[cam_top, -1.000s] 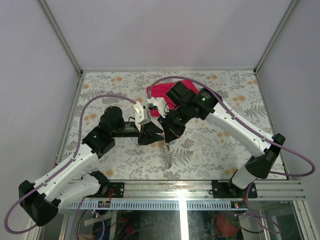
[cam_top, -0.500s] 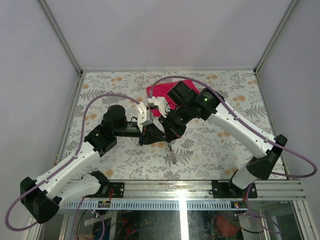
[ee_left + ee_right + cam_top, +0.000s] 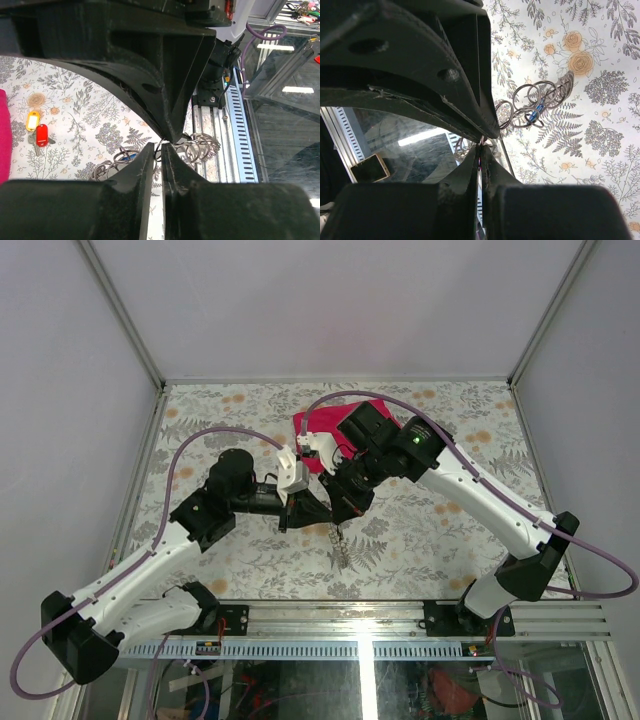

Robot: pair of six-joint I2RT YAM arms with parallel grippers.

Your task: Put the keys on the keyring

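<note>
Over mid-desk the right pincer [image 3: 481,150] is pressed together just above the keyring [image 3: 530,102], and the left pincer [image 3: 161,150] stands almost shut, its hold untellable; seemingly parting the coil, next fetching the farther tagged keys [image 3: 37,131].

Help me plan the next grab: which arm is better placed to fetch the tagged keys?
Right, probably: the keys lie under that arm, while the left pincer is closing by the rings, seemingly busy.
</note>
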